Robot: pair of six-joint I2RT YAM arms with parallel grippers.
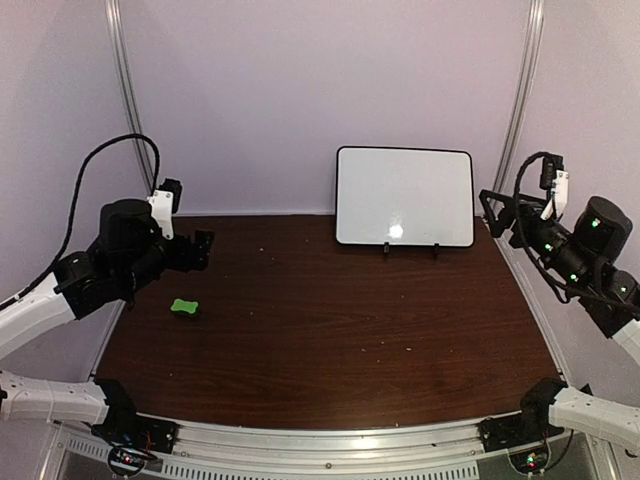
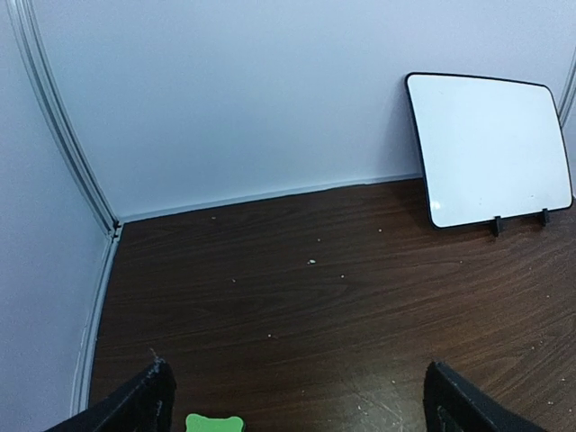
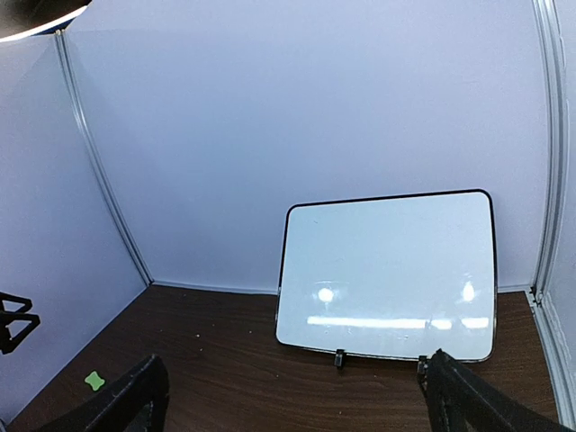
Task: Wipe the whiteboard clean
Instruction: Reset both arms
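The whiteboard (image 1: pixel 404 196) leans upright against the back wall on two small black feet, its white face blank with only light glare; it also shows as the whiteboard (image 2: pixel 490 148) and the whiteboard (image 3: pixel 389 274). A small green eraser (image 1: pixel 184 306) lies on the table at the left, with the eraser (image 2: pixel 214 423) just between my left fingers' span at the frame's bottom edge. My left gripper (image 1: pixel 203 249) hangs open above and in front of the eraser, holding nothing. My right gripper (image 1: pixel 492 210) stands open just right of the board, empty.
The dark wood table (image 1: pixel 330 310) carries small white crumbs. Grey metal rails run up the back corners (image 1: pixel 125 80). The white walls close in the back and both sides.
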